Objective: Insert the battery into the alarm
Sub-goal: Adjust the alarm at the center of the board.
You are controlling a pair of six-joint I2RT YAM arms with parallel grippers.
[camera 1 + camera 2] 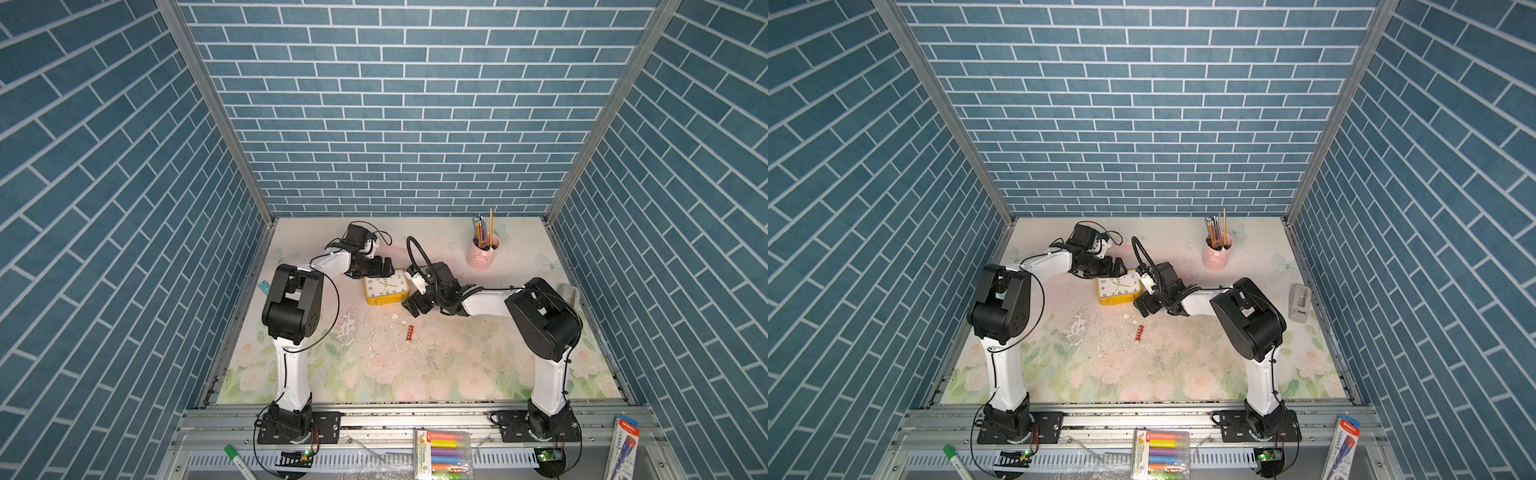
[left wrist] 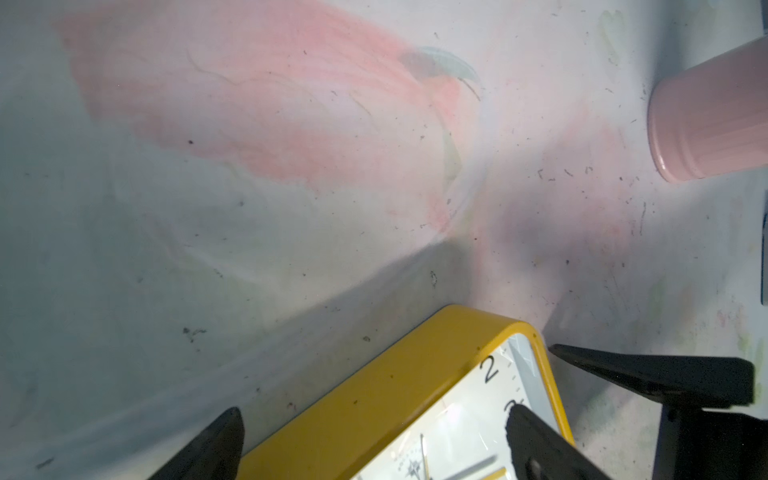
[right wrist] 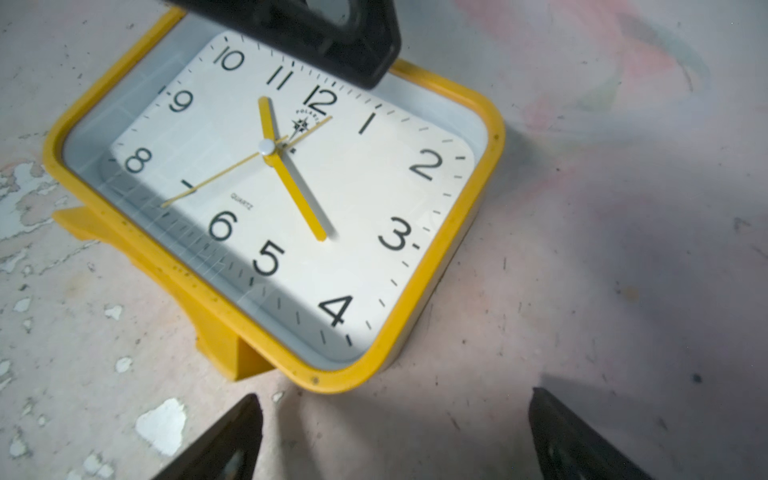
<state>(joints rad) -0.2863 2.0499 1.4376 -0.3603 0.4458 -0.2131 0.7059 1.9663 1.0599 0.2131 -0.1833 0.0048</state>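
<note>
Battery (image 1: 409, 333) | lies loose on the surface (image 1: 457, 357), on the near side of the alarm (image 1: 385, 286), apart from it | long axis: we read it as roughly near-to-far | right pincer (image 1: 414, 302): spread, empty, nearer the battery | left pincer (image 1: 381, 269): spread, empty, at the alarm's far edge | we judge that the right arm should fetch.

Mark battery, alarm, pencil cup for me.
battery (image 1: 409, 333): in a top view, middle of its red body.
alarm (image 3: 357, 191): right wrist view, on the white dial.
pencil cup (image 1: 490, 255): in a top view, on its pink side wall.
</note>
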